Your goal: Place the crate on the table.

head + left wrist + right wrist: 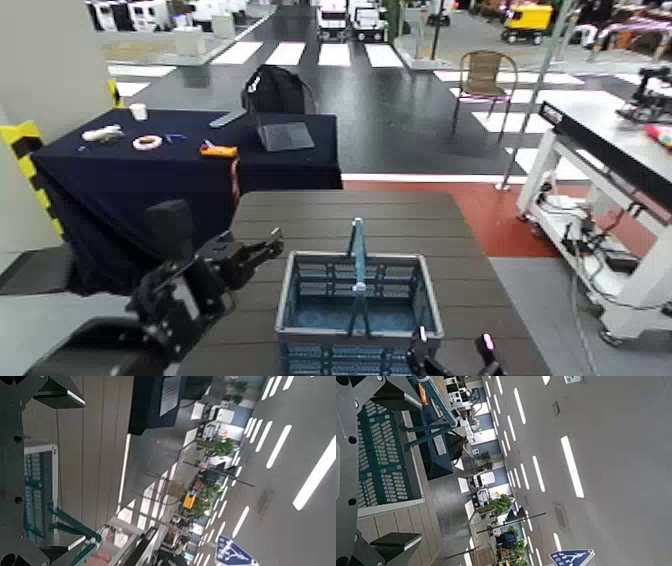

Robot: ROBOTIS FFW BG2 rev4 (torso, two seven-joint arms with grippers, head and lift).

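The crate sat on the slatted brown worktop, its teal handle upright. Left of it — over the worktop and apart from the lattice sides — hung the left claw, released and spread wide. The right claw was at the crate's near right corner, released too, its fingers parted. Beyond stood a navy-draped table with a laptop and a white cup on it.

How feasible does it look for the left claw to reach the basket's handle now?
Probably yes: the left claw stands open near the basket, and nothing visible blocks the way to its upright handle.
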